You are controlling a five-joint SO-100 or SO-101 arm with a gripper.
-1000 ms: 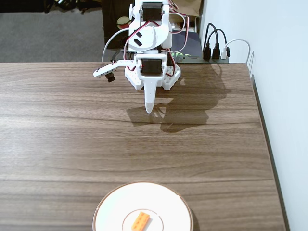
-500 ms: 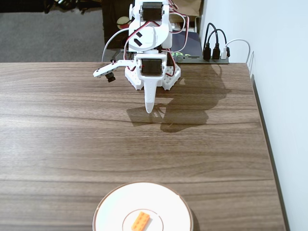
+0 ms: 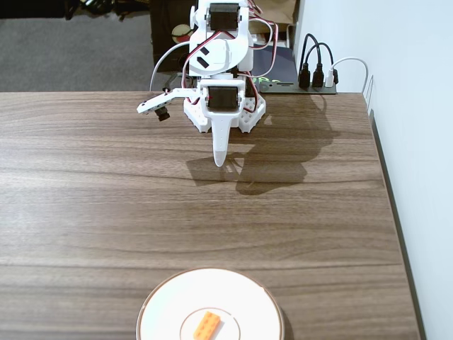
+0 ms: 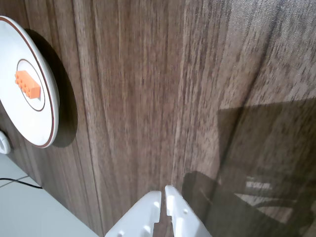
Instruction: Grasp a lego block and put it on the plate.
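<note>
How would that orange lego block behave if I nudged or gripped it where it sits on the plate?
The lego block looks like a small rigid plastic brick, so probably light and stiff. It lies flat, studs up, so it is unlikely to roll or tip. The white plate looks smooth and glossy, so a nudge may slide the block rather than stop it.

We log the brick (image 3: 207, 325) on the plate (image 3: 170, 297) at the table's (image 3: 85, 198) near edge in the fixed view; the gripper (image 3: 220, 161) well behind.
</note>
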